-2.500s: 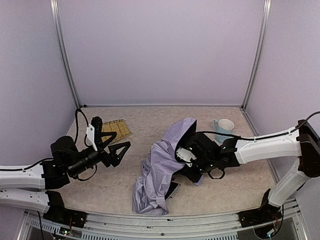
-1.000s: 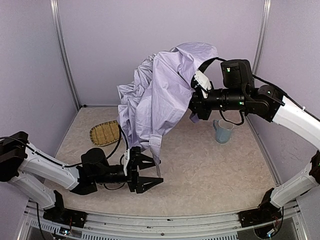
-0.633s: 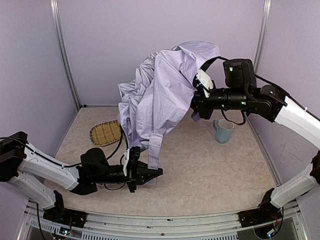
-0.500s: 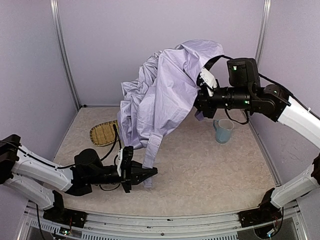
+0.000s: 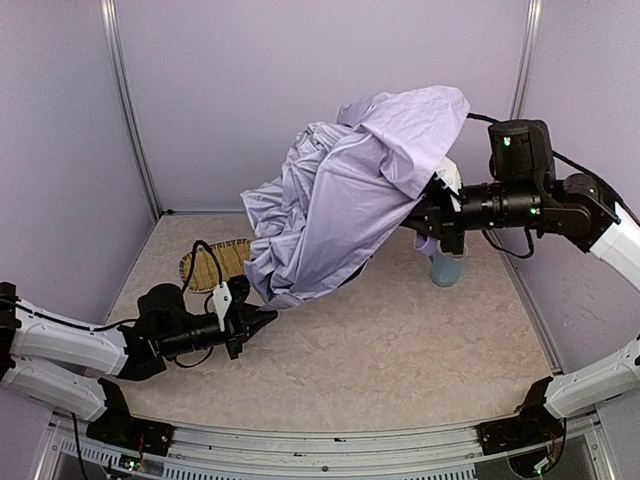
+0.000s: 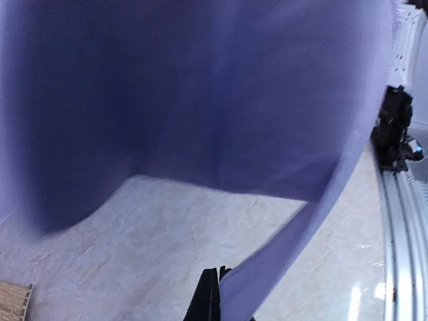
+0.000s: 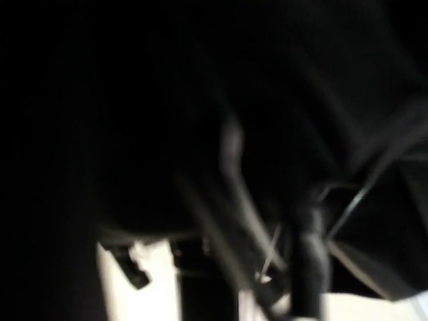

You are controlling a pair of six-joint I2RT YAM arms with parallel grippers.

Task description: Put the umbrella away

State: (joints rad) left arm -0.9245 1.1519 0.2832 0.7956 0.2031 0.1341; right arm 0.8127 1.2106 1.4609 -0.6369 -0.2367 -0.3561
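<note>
Nearest me, my left gripper [image 5: 258,318] is lying low over the table [image 5: 400,350]. Its jaws are pressed together on what looks like the strap at the lower hem of the umbrella [image 5: 350,200], though the wrist view is too blurred to be sure. Beyond it, the umbrella is hanging in the air as 1 loose lavender bundle from my right gripper [image 5: 436,212]. Fabric is partly hiding those jaws, which are almost shut on it. I am watching 2 risks: pulling the arms apart could yank the strap free or bend the ribs, and swinging cloth could topple the mug [image 5: 447,268] beneath.
</note>
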